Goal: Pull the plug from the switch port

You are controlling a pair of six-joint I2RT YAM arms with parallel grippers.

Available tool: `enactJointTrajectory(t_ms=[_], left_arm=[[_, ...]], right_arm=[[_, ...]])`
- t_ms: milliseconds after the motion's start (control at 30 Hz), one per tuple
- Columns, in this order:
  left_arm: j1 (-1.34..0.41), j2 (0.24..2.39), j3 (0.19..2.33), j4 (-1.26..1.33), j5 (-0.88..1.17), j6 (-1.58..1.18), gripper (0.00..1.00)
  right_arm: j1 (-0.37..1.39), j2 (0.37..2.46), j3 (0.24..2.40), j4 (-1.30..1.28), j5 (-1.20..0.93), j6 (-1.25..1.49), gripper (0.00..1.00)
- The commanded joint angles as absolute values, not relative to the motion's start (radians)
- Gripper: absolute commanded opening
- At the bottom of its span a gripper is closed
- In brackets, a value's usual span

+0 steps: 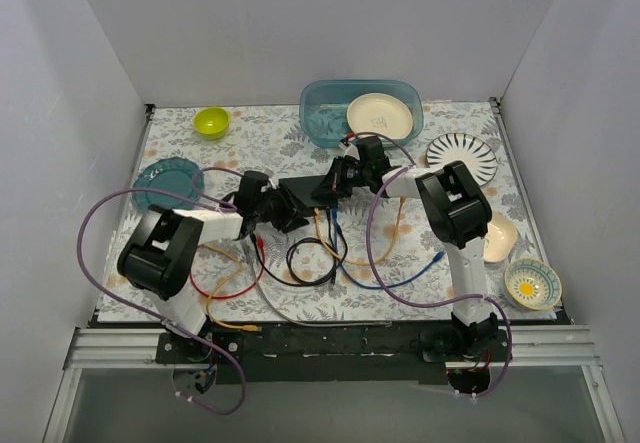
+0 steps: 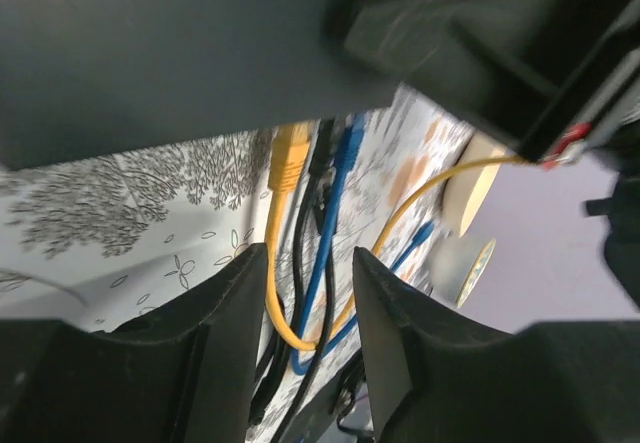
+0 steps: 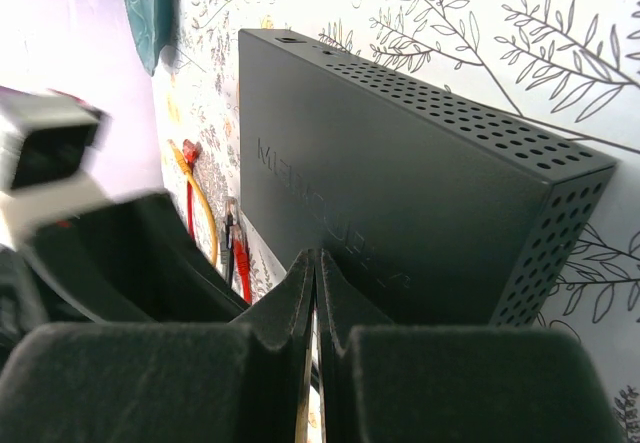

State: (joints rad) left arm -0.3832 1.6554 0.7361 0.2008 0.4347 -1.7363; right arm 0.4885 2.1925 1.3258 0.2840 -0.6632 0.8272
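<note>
Crockery marks the far left of the top view: a teal plate (image 1: 166,182) at mid-left and a green bowl (image 1: 211,121) above it, both on the leaf-patterned mat (image 1: 270,143).

Moving right, your left gripper (image 2: 310,256) is released. In its wrist view the two fingers (image 2: 232,333) stand well apart at the bottom of the frame. The switch (image 1: 300,187) fills the upper left of that view, above and ahead of the fingertips. A yellow plug (image 2: 290,153) and a blue plug (image 2: 347,148) sit side by side at the switch's lower edge, with a black cable (image 2: 322,178) between them. Their leads run down through the gap between your fingers. You cannot tell from this view whether either finger touches a lead.

In the top view the switch lies at centre frame, between your two grippers, with loose red, yellow, black and blue cables looping below it.

Further right, your right gripper (image 3: 315,263) is clenched, its tips pressed together at the bottom centre of its wrist view. The switch rises just behind those tips, its perforated end at the right of the frame. Whether anything is pinched between the tips cannot be told.

Right again in the top view, a teal tub (image 1: 320,108) holds a cream plate (image 1: 380,115) at upper centre. A striped plate (image 1: 462,156) lies beside it, and a yellow-centred bowl (image 1: 533,284) sits at the lower right.
</note>
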Motion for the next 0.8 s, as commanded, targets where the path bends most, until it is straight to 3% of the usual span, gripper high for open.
enactJointTrajectory(t_ms=[0, 267, 767], left_arm=[[-0.431, 1.727, 0.718, 0.328, 0.463, -1.799, 0.37], [-0.433, 1.884, 0.798, 0.287, 0.396, -1.828, 0.38], [-0.405, 1.921, 0.792, 0.215, 0.27, -1.933, 0.34]], right_arm=[[0.488, 2.232, 1.282, 0.187, -0.589, 0.778, 0.07], [0.488, 2.232, 1.296, 0.184, -0.594, 0.779, 0.07], [0.488, 2.238, 1.293, 0.193, -0.601, 0.784, 0.07]])
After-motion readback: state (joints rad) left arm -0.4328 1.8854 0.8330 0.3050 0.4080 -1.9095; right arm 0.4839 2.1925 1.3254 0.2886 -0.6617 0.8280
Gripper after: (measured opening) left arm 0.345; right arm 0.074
